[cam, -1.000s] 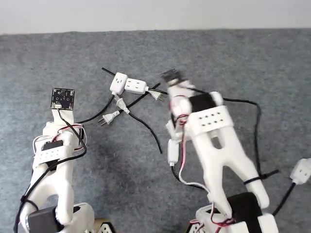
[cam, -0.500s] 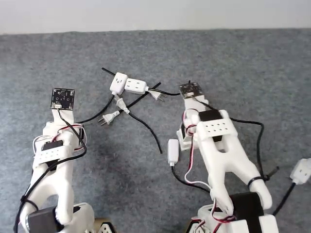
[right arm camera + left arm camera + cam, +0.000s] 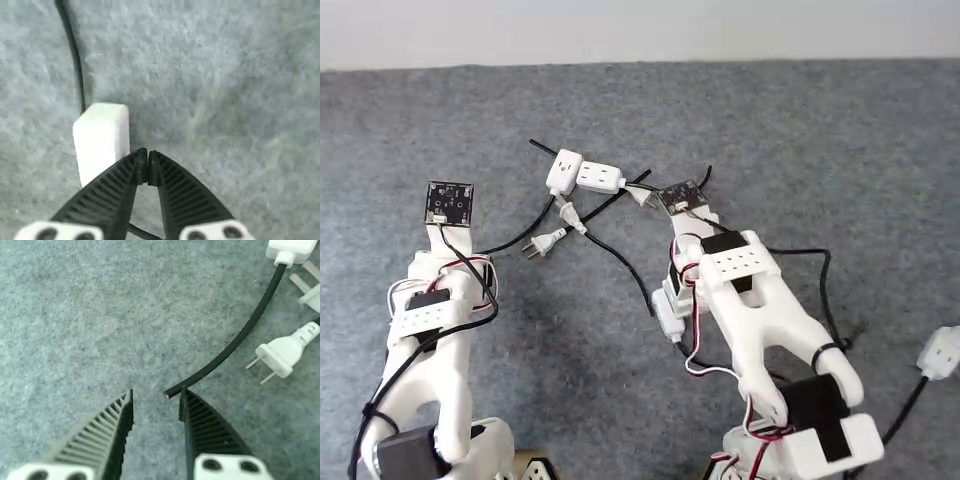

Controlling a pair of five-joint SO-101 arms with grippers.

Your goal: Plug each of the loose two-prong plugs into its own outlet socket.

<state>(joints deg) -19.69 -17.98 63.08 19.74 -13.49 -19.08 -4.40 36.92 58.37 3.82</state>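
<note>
Black cord [image 3: 235,340] ends just beside the left gripper [image 3: 155,392].

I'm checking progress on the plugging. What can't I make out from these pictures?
High view: white block partly under the right arm; sockets unseen.
High view: edge outlet cut off by the frame edge.
Left wrist view: second plug cut off by the edge.

Grey felt table [image 3: 840,150]: white outlet block [image 3: 588,176], loose plug [image 3: 548,242], black cords [image 3: 623,263].

no legible text, labels or numbers
</note>
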